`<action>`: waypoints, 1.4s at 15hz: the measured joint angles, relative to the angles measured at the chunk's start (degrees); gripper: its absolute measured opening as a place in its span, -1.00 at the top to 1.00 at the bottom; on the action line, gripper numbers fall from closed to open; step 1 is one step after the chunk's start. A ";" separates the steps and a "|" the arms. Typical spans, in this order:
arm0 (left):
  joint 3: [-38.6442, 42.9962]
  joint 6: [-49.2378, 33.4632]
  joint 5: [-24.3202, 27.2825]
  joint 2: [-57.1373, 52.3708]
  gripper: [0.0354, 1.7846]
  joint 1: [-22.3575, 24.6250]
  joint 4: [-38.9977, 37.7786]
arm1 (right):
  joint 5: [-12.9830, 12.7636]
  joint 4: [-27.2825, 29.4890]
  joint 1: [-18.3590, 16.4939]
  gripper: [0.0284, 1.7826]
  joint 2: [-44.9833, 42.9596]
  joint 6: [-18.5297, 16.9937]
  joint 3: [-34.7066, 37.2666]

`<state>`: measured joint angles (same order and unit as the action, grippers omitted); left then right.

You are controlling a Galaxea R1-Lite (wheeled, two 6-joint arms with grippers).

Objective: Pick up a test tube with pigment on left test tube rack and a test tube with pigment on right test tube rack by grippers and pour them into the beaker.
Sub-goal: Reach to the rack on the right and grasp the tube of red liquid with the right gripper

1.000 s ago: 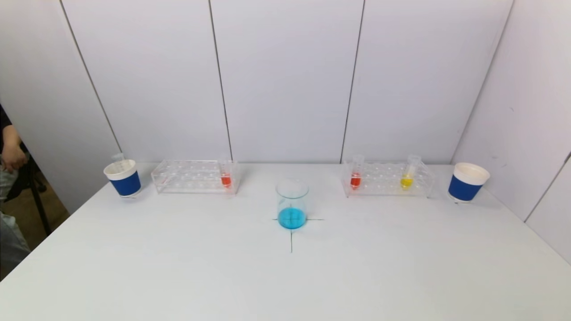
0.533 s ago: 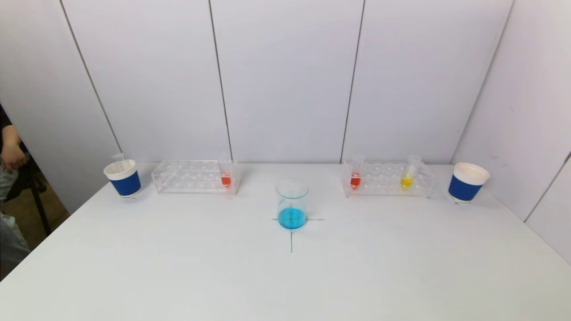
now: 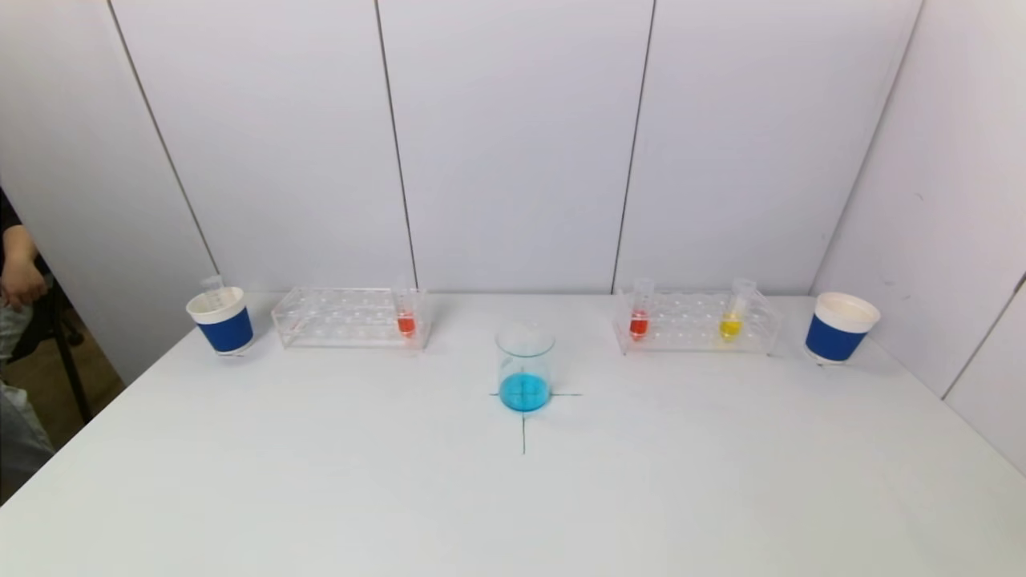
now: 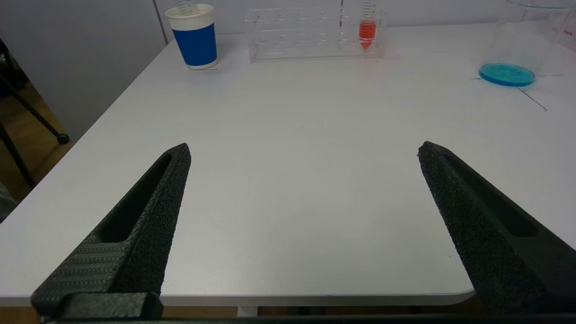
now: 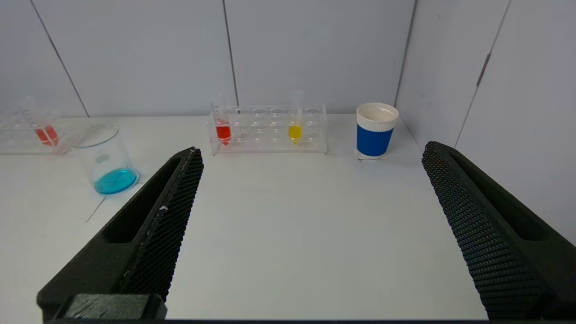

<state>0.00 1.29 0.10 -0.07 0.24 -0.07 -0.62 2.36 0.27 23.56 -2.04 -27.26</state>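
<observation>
A glass beaker (image 3: 525, 369) with blue liquid stands mid-table on a drawn cross. The left clear rack (image 3: 350, 317) holds one red-pigment tube (image 3: 405, 312) at its inner end. The right clear rack (image 3: 696, 322) holds a red tube (image 3: 640, 312) and a yellow tube (image 3: 733, 314). Neither arm shows in the head view. My left gripper (image 4: 303, 150) hangs open over the table's near edge, far from the left rack (image 4: 315, 33). My right gripper (image 5: 312, 150) is open too, well short of the right rack (image 5: 269, 130). Nothing sits between either pair of fingers.
A blue-and-white paper cup (image 3: 221, 320) with an empty tube in it stands left of the left rack. Another such cup (image 3: 840, 327) stands right of the right rack. White wall panels close the back and right. A person (image 3: 16, 276) sits beyond the table's left edge.
</observation>
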 joint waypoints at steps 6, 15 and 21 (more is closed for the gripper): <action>0.00 0.02 0.00 0.00 -0.98 -0.02 0.00 | -0.63 -8.09 0.72 -0.99 20.55 0.59 -10.72; 0.00 0.02 0.01 0.00 -0.98 0.00 0.00 | -19.52 -19.20 20.10 -0.99 45.53 0.67 -23.17; 0.00 0.00 0.01 0.00 -0.98 -0.02 0.00 | -23.66 -29.95 26.88 -0.99 57.77 -0.09 -23.09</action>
<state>0.00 1.29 0.11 -0.07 0.22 -0.07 -24.28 -27.59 27.15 81.34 -2.12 -50.35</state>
